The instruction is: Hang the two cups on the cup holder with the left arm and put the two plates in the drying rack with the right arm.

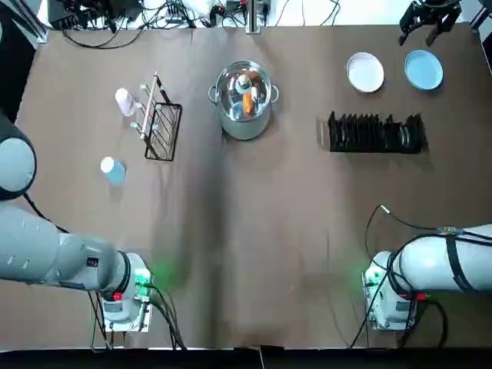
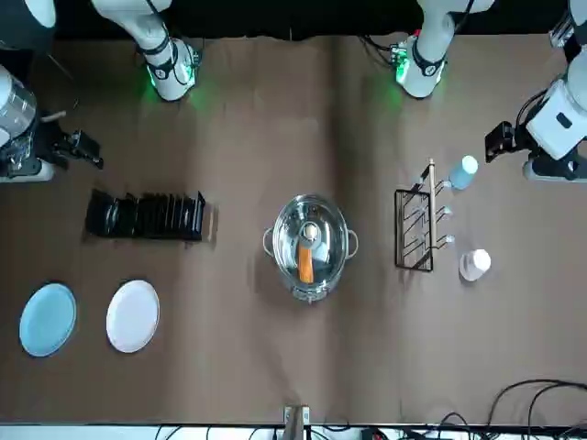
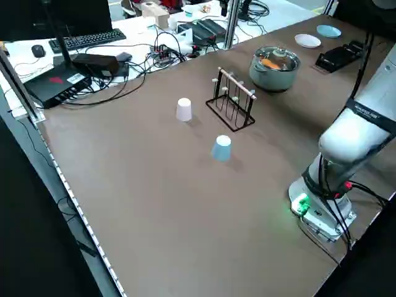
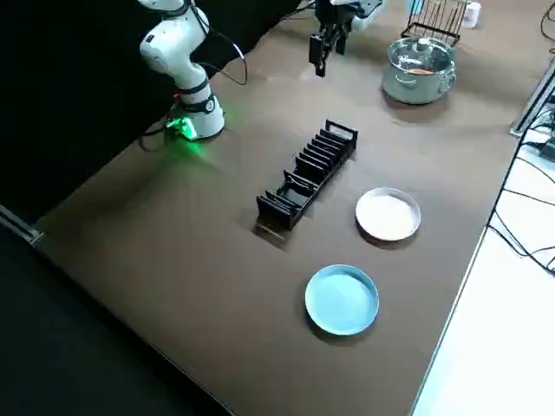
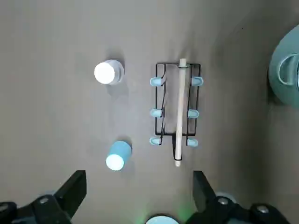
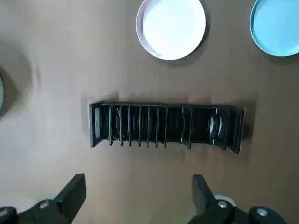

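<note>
White cup (image 1: pixel 126 101) and light-blue cup (image 1: pixel 113 170) beside the cup holder (image 1: pixel 163 127). White plate (image 1: pixel 365 72) and light-blue plate (image 1: pixel 423 70) near the drying rack (image 1: pixel 377 134). Above the table, left gripper (image 5: pixel 136 191) open near the cups, right gripper (image 6: pixel 139 193) open near the rack.

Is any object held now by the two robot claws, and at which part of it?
Nothing is held: the left claw and right claw are open and empty above the table.

White cup (image 3: pixel 184 110), light blue cup (image 3: pixel 221 148), upside down beside cup holder (image 3: pixel 231 105)
</note>
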